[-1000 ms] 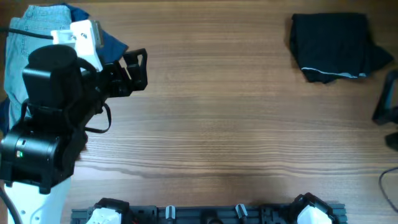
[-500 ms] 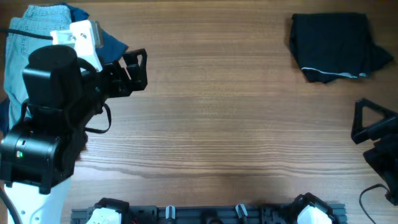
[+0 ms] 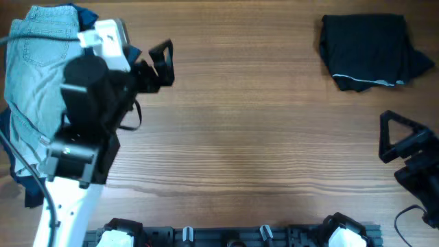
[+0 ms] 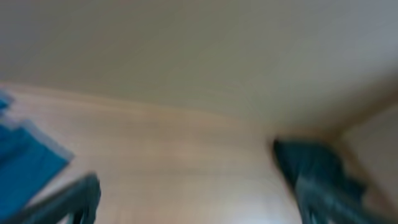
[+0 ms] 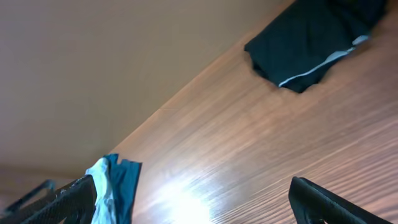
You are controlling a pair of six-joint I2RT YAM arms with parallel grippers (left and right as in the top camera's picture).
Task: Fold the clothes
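Wooden table, light jeans left, seemingly over blue cloth, black garment right

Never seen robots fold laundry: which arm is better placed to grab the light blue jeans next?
Left, I'd say. The left hand hovers open beside the jeans, while the right hand sits across the table by the black garment.

- I see the jeans lying along the left end of the table, on top of another cloth.
- The folded garment sits in the far right corner, well apart from them.
- My left gripper hangs just right of the jeans.
- My right gripper is nearer me than the folded garment.
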